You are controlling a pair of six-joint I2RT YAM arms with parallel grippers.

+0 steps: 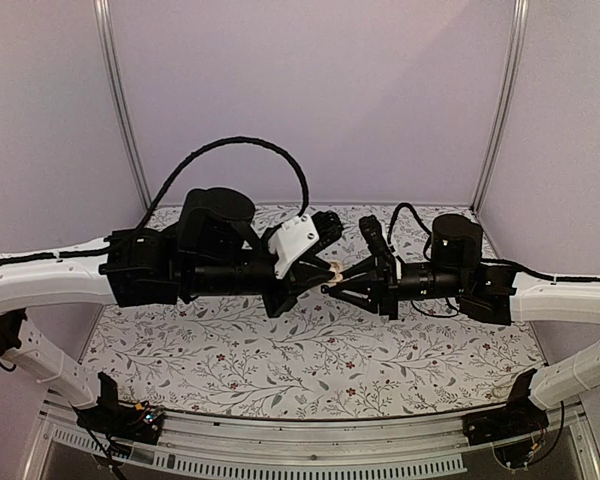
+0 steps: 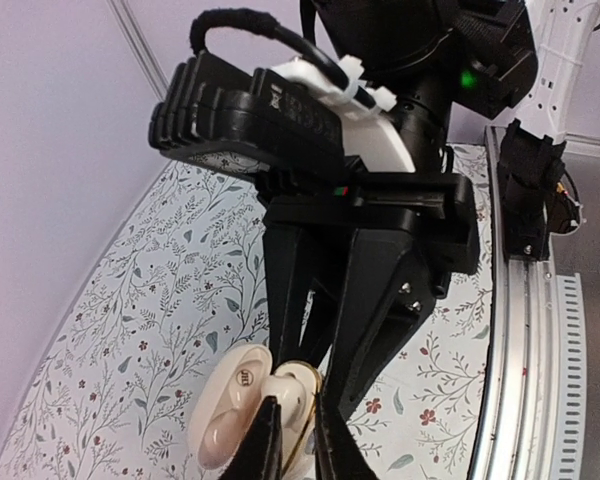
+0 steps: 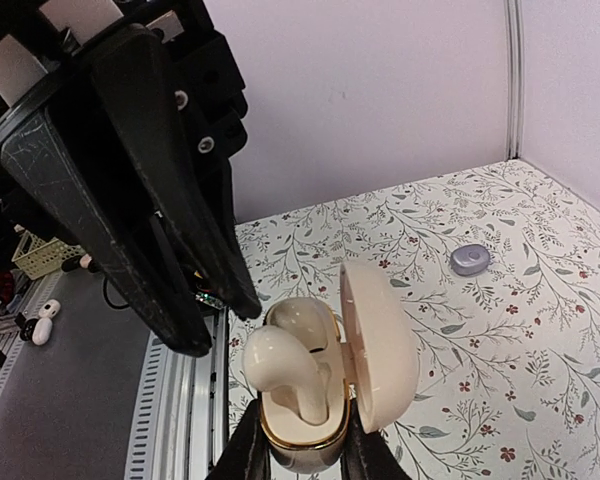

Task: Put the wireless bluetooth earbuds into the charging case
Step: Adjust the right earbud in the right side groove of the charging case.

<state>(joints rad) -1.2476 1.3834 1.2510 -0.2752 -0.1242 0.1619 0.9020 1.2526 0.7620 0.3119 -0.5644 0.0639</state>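
Note:
High over the table my right gripper (image 3: 302, 462) is shut on the base of the cream, gold-rimmed charging case (image 3: 298, 438). The case's lid (image 3: 380, 350) hangs open to the right. One cream earbud (image 3: 305, 325) lies seated in the far slot. A second earbud (image 3: 280, 365) stands tilted in the near slot, sticking well out. My left gripper (image 2: 292, 410) is all but shut, pointing at that earbud (image 2: 283, 392). In the right wrist view its fingertips (image 3: 195, 335) end just left of the case, apart from the earbud, and nothing shows between them. From above, both grippers meet at the case (image 1: 332, 269).
A small grey-lilac object (image 3: 470, 259) lies on the floral tablecloth (image 1: 310, 360), far right of the case. The metal rail (image 1: 310, 435) runs along the near edge. White walls close in the back and both sides.

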